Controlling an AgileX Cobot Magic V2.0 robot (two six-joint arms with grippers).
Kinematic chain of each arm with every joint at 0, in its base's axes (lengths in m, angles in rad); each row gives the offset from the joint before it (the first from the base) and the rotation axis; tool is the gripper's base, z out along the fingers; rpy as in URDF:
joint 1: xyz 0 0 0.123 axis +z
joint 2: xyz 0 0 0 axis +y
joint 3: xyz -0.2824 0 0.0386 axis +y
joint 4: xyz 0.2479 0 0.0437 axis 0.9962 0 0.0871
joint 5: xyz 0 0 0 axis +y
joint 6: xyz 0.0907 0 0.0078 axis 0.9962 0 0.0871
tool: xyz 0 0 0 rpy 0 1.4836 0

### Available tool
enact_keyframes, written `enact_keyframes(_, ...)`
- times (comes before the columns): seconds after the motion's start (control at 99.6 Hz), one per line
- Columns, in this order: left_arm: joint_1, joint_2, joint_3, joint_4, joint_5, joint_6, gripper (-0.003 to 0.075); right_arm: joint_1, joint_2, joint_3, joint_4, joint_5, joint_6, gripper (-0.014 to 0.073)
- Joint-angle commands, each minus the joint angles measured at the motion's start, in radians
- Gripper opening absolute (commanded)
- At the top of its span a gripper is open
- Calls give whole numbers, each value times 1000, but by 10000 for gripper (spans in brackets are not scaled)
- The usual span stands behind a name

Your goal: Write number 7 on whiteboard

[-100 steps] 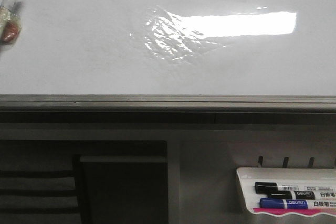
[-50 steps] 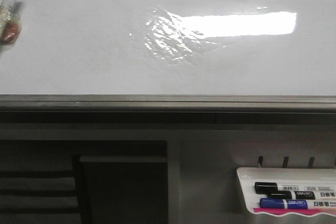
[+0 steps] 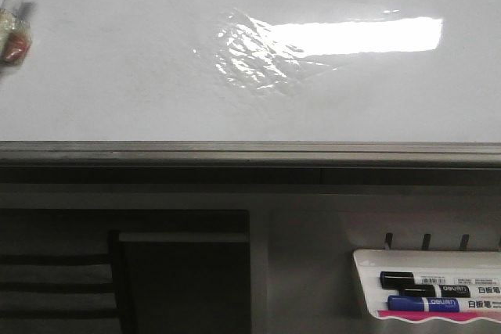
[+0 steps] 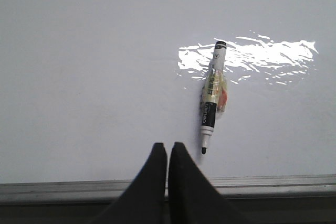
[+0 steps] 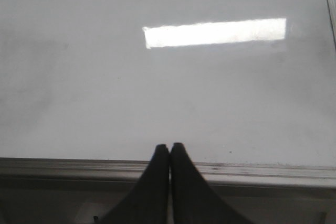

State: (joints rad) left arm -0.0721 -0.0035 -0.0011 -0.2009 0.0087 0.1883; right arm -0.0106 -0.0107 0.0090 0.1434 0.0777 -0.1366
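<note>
You have the whiteboard (image 3: 117, 76) filling the upper part of the front view, glossy white, with a wrinkled patch (image 3: 250, 52) catching a bright bar of light near its middle and a grey metal rail (image 3: 250, 150) running along its near edge. No marker stroke shows on the board in any view, so you cannot find the number 7 anywhere on it. Below the rail, at the lower right of the front view, a small white tray (image 3: 427, 260) holds two black markers (image 3: 423, 279) and a blue marker (image 3: 423, 303) lying side by side. At the board's far left edge a loose marker (image 3: 12, 5) lies on the surface with its cap off, and the left wrist view shows its bare tip pointing toward the rail, with a clear wrapped bit with orange in it just beside its barrel. Your left gripper (image 4: 167, 153) hovers over the rail near that marker's tip, fingers pressed together on nothing. Your right gripper (image 5: 169, 153) sits over the rail too, fingers likewise closed and empty.
</note>
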Motion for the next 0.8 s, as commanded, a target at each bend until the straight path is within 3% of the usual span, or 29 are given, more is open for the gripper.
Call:
enact_keyframes(0.0,0,-32,-21,-38,-83,-14,-20,-6,-19,-34,11,-13,-3,-71)
enact_keyframes(0.221,0,17,-181,-72,20,-14,-20,-6,52,-209,11,165,-3,-71)
enact_keyframes(0.562,0,314,-452,-34,212,-12,-20,-6,318,-446,11,270,-3,-71)
enact_keyframes(0.793,0,449,-495,-34,230,-12,-20,-6,432,-492,11,277,-3,-71)
